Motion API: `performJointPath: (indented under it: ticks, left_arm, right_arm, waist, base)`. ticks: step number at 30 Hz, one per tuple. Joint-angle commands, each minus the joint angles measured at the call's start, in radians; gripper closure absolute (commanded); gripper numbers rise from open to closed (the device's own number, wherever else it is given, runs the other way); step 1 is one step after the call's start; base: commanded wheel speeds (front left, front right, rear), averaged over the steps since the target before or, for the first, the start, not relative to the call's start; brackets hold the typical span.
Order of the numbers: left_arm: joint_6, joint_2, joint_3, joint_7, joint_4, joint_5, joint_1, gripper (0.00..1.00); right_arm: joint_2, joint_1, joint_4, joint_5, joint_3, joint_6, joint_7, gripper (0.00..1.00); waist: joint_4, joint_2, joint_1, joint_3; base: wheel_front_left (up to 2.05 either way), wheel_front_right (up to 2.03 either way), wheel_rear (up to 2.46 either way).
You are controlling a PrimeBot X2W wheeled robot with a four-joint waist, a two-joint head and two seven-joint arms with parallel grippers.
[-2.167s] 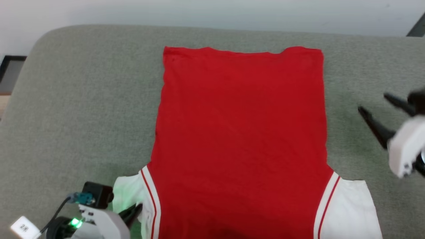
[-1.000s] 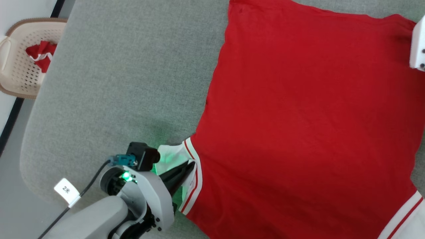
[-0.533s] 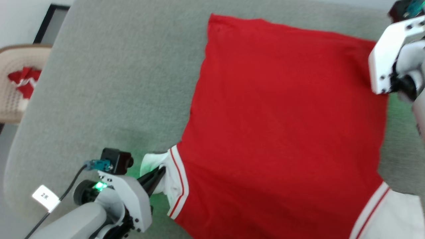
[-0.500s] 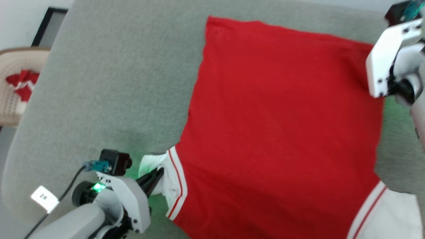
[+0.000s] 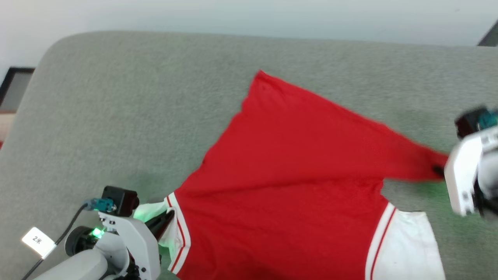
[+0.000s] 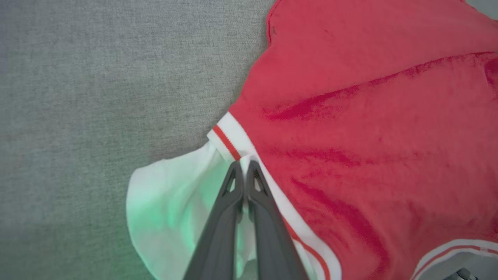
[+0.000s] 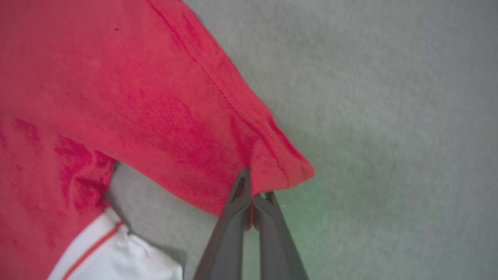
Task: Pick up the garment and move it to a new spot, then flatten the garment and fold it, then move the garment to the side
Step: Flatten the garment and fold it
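Now, notes from the remote seat: the garment (image 5: 280, 194) lies plain red side up on the grey fabric surface (image 5: 116, 109). At the near left of the head view, the left claw (image 6: 244, 168) is pinched right down. Its two dark fingertips meet on the white sleeve (image 6: 171, 194), just beside the striped trim (image 6: 227, 140), with cloth caught between them. On the other side, the right claw (image 7: 252, 190) is likewise closed tight, gripping the hem corner (image 7: 288, 167) of the red body. That corner looks lifted off the surface and stretched toward the right of the head view. The red panel therefore runs as a taut diagonal from its far left corner (image 5: 261, 76) to the claw (the head view is blurred around that arm, so I read the grip from the wrist camera). I see bare grey fabric under the raised edge. The right-hand sleeve (image 5: 408, 245) lies flat near the bottom edge. A green glow (image 6: 163, 217) tints the cloth and surface by each claw. A pale wall (image 5: 249, 15) runs behind the surface.
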Motion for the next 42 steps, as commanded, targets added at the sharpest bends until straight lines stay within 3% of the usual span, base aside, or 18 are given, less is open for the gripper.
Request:
performJointPath:
  ticks: [1, 7, 13, 14, 15, 16, 22, 32, 37, 42]
  left_arm:
    - [-0.001, 0.001, -0.001, 0.001, -0.001, 0.001, 0.011, 1.00]
    - [-0.008, -0.001, -0.009, 0.010, 0.001, 0.010, 0.001, 1.00]
    - [-0.017, -0.006, -0.014, 0.018, 0.011, 0.017, -0.012, 1.00]
    - [-0.020, -0.007, -0.014, 0.018, 0.013, 0.018, -0.015, 1.00]
    - [-0.022, -0.008, -0.014, 0.018, 0.016, 0.018, -0.018, 1.00]
    - [-0.023, -0.009, -0.014, 0.018, 0.019, 0.019, -0.020, 1.00]
    - [-0.026, -0.011, -0.014, 0.012, 0.027, 0.019, -0.019, 1.00]
    - [-0.026, -0.022, -0.021, 0.016, 0.011, 0.031, -0.029, 1.00]
    - [-0.033, -0.043, -0.027, 0.022, 0.007, 0.043, -0.048, 1.00]
    - [-0.043, -0.068, -0.033, 0.022, 0.017, 0.055, -0.069, 1.00]
  right_arm:
    - [-0.010, 0.066, -0.036, 0.005, -0.036, -0.001, 0.009, 1.00]
    - [0.014, 0.311, -0.162, -0.023, -0.184, -0.001, 0.053, 1.00]
    - [0.112, 0.475, -0.227, -0.117, -0.290, -0.001, 0.075, 1.00]
    - [0.125, 0.485, -0.233, -0.135, -0.297, -0.001, 0.077, 0.62]
    - [0.134, 0.487, -0.242, -0.155, -0.302, -0.001, 0.073, 0.06]
    - [0.145, 0.488, -0.248, -0.166, -0.308, -0.001, 0.077, 0.00]
    - [0.163, 0.488, -0.364, -0.195, -0.351, -0.001, 0.112, 0.00]
    - [0.112, 0.399, -0.655, -0.202, -0.365, -0.001, 0.100, 0.00]
    - [0.086, 0.256, -0.615, -0.221, -0.255, -0.001, 0.014, 0.00]
    - [0.109, 0.048, -0.421, -0.225, -0.098, -0.002, -0.102, 0.00]
  waist:
    - [-0.040, 0.0000, 0.0000, -0.039]
    - [-0.052, 0.0000, 0.0000, -0.044]
    - [-0.057, 0.0000, 0.0000, -0.036]
    - [-0.057, 0.0000, 0.0000, -0.035]
    - [-0.058, 0.0000, 0.0000, -0.034]
    - [-0.058, 0.0000, 0.0000, -0.033]
    - [-0.063, 0.0000, 0.0000, -0.035]
    - [-0.039, 0.0000, 0.0000, -0.027]
    - [-0.001, 0.0000, 0.0000, -0.009]
    - [0.037, 0.0000, 0.0000, 0.016]
  base:
    - [0.00, 0.00, 0.00]
    - [0.00, 0.00, 0.00]
    - [0.00, 0.00, 0.00]
    - [0.00, 0.00, 0.00]
    - [0.00, 0.00, 0.00]
    - [0.00, 0.00, 0.00]
    - [0.00, 0.00, 0.00]
    - [0.00, 0.00, 0.00]
    - [0.00, 0.00, 0.00]
    - [0.00, 0.00, 0.00]
